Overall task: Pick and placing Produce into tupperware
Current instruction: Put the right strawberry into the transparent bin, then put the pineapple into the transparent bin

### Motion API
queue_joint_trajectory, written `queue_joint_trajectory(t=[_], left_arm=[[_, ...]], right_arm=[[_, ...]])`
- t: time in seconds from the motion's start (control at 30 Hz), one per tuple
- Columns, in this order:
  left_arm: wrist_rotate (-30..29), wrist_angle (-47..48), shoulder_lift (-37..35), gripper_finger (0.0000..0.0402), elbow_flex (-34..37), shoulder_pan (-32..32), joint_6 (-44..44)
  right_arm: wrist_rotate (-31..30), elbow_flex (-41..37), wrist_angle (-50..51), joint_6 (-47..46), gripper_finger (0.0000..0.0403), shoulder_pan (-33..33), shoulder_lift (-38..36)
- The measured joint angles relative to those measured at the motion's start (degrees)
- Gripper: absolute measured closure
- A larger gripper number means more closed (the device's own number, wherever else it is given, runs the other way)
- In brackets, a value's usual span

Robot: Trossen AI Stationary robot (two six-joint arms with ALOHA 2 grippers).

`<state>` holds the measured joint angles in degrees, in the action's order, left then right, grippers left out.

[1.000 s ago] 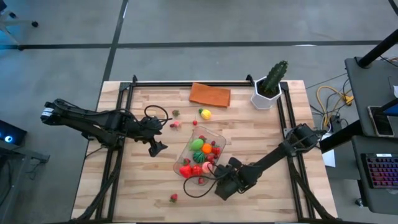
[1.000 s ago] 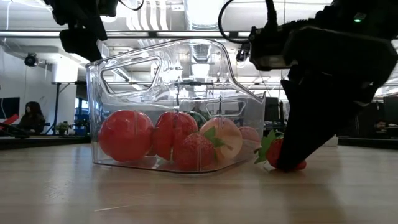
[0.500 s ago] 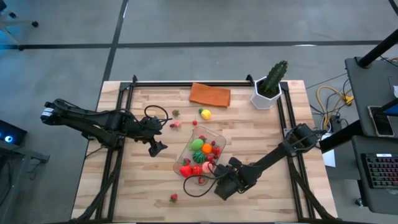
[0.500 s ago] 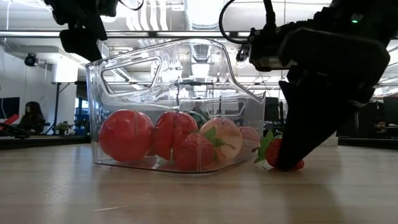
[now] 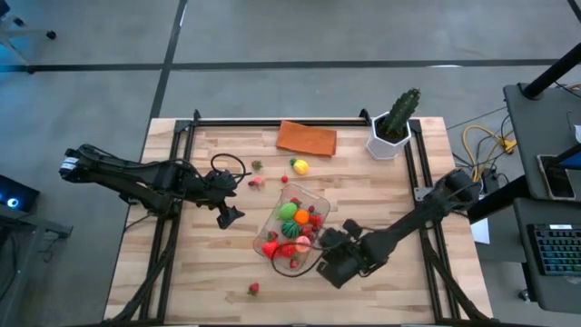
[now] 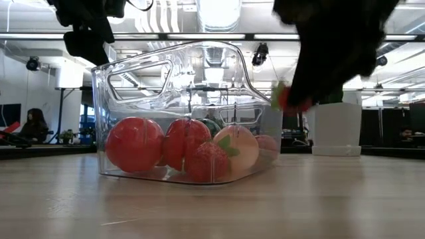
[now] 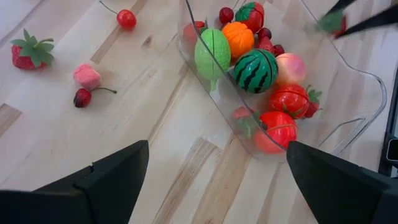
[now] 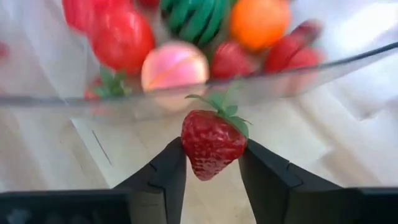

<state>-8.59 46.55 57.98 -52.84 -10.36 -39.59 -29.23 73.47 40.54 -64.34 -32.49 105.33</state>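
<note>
The right gripper (image 8: pixel 211 163), jaws clamped on a strawberry (image 8: pixel 212 142), has lifted it off the bench to the tupperware's (image 5: pixel 316 196) near rim; release comes next. The left gripper (image 7: pixel 214 171) waits wide-jawed left.

The clear container (image 5: pixel 292 229) lies flat on the table, open side up, holding mostly red produce plus a striped watermelon (image 7: pixel 255 70), an orange (image 7: pixel 238 38) and a green piece (image 7: pixel 212 52). A red strawberry (image 8: pixel 212 142) is pinched in the right gripper (image 8: pixel 212 163), just outside the container's wall.
</note>
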Motion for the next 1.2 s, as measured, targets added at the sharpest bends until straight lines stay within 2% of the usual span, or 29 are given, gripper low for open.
queue_joint_trajectory(t=[0.1, 0.23, 0.4, 0.5, 0.63, 0.77, 0.9, 1.07, 1.2], left_arm=[[0.0, -0.08, 0.0, 0.0035, 0.0, -0.01, 0.0], [-0.01, -0.92, 0.0, 0.0035, 0.0, -0.01, -0.01], [-0.01, -1.3, 0.0, 0.0035, 0.0, 0.01, -0.16], [0.01, -1.19, 0.0, 0.0035, 0.0, -0.01, -0.28], [0.33, -1.01, 0.0, 0.0035, 0.0, 0.01, -0.31], [0.35, -0.99, 0.02, 0.0035, 0.0, 0.01, -0.28], [-0.69, -1.03, 0.02, 0.0035, 0.0, 0.05, -0.27], [-0.93, -2.56, 0.02, 0.0035, 0.0, 0.09, -0.28], [-0.92, -4.04, 0.02, 0.0035, 0.02, 0.09, -0.26]], right_arm=[[-2.37, 0.09, 1.41, 0.21, 0.0269, -0.18, -4.76], [-1.59, -0.07, -1.0, 6.26, 0.0277, 2.9, -8.06], [5.46, -0.17, -10.64, 12.38, 0.0276, 10.27, -8.38], [5.86, 0.36, -14.63, 14.31, 0.0255, 13.17, -8.19], [5.86, 1.85, -13.97, 15.84, 0.0205, 15.75, -8.26], [7.23, 3.26, -11.14, 15.73, 0.0154, 16.52, -8.43], [5.61, 6.34, -4.66, 12.93, 0.0119, 17.61, -8.47], [3.06, 11.69, 8.4, 7.28, 0.0106, 22.14, -8.62], [6.62, 12.88, 13.73, 8.7, 0.011, 28.32, -8.64]])
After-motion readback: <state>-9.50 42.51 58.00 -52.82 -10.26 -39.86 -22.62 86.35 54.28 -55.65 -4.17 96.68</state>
